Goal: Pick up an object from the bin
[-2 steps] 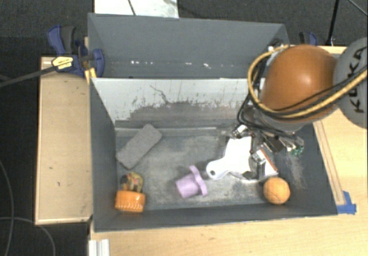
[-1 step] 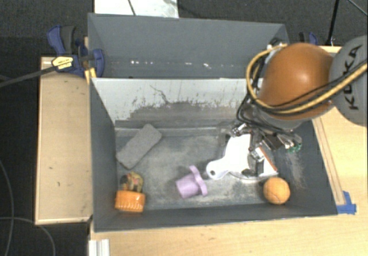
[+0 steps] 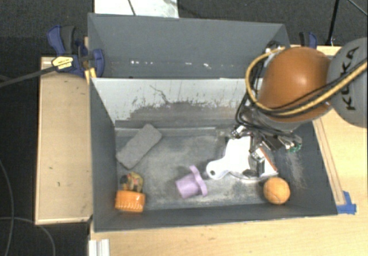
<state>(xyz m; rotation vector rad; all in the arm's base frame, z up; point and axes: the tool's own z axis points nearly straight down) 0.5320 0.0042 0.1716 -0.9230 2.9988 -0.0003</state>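
Near the grey metal bin's (image 3: 172, 42) right wall, your gripper (image 3: 257, 164) is hanging right over the white flat plastic piece (image 3: 229, 160), which is lying between an orange ball (image 3: 276, 190) and a purple plastic cap (image 3: 191, 184); whether it is spread or closed, you cannot tell.

We look down on the grey metal bin (image 3: 102, 157) from above and somewhat to one side, so its far wall (image 3: 184, 48) stands toward the top and its floor (image 3: 172, 145) lies lower. The whole bin fits within view. The arm (image 3: 352, 91) reaches in from our right, its orange wrist cover (image 3: 293, 79) nearest us.
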